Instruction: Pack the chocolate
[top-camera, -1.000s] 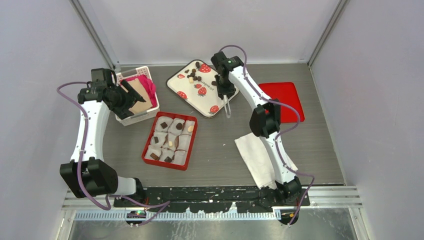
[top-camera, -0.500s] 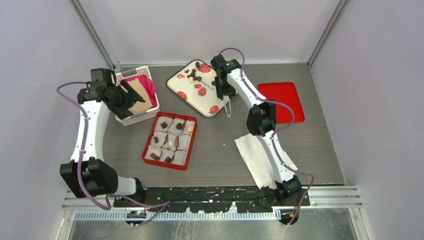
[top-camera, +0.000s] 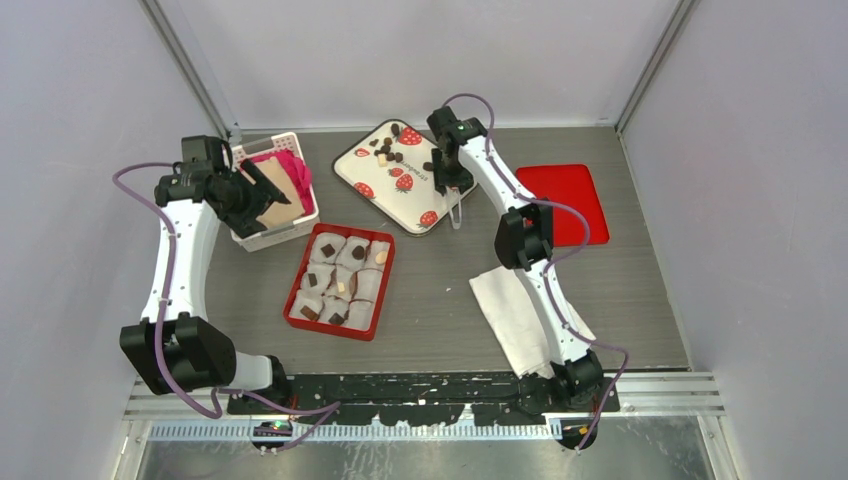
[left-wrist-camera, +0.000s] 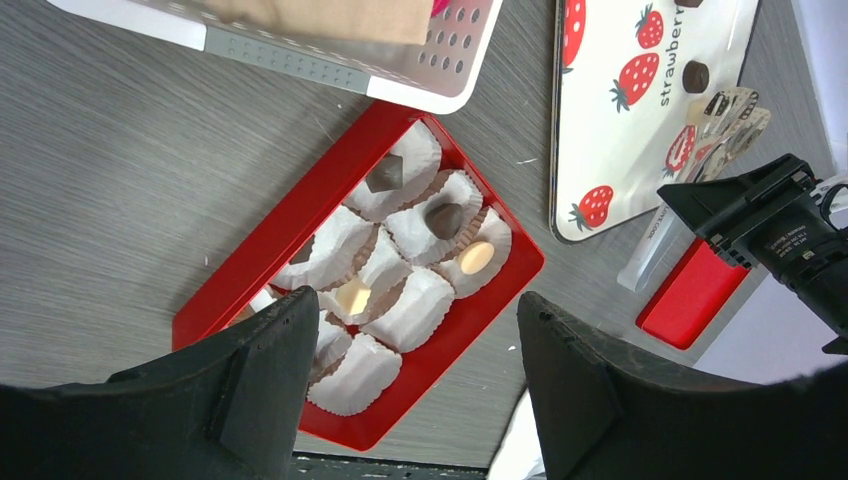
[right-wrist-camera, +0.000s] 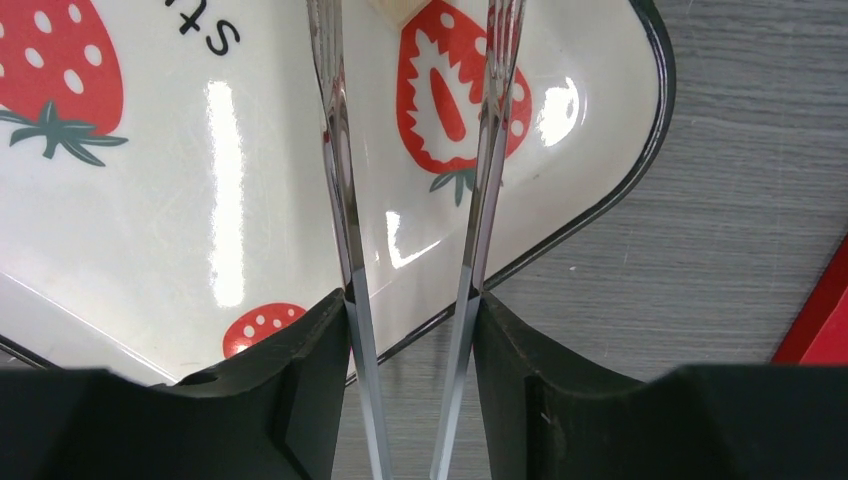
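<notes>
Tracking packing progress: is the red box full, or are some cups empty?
Not full. Left wrist view: chocolate sits in some paper cups of the red box, but there are at least two empty cups.

Open counter (top-camera: 430, 280) runs down the centre between the red box (top-camera: 297, 275) and napkin (top-camera: 495, 300). The basket (top-camera: 275, 237) and tray (top-camera: 410, 203) hem the box's top; the right arm (top-camera: 522, 238) overhangs the napkin.

Small dark brown and pale cream chocolate pieces (top-camera: 386, 150) lay loose on the strawberry-print tray (top-camera: 412, 200), up-left of the right gripper (top-camera: 441, 182). One cream piece (right-wrist-camera: 398, 8) sat between its clear tongs (right-wrist-camera: 335, 150). More pieces, dark (left-wrist-camera: 445, 217) and cream (left-wrist-camera: 476, 257), sat in white paper cups (left-wrist-camera: 345, 235) in the red box (left-wrist-camera: 290, 205) under the left gripper (left-wrist-camera: 415, 300).
</notes>
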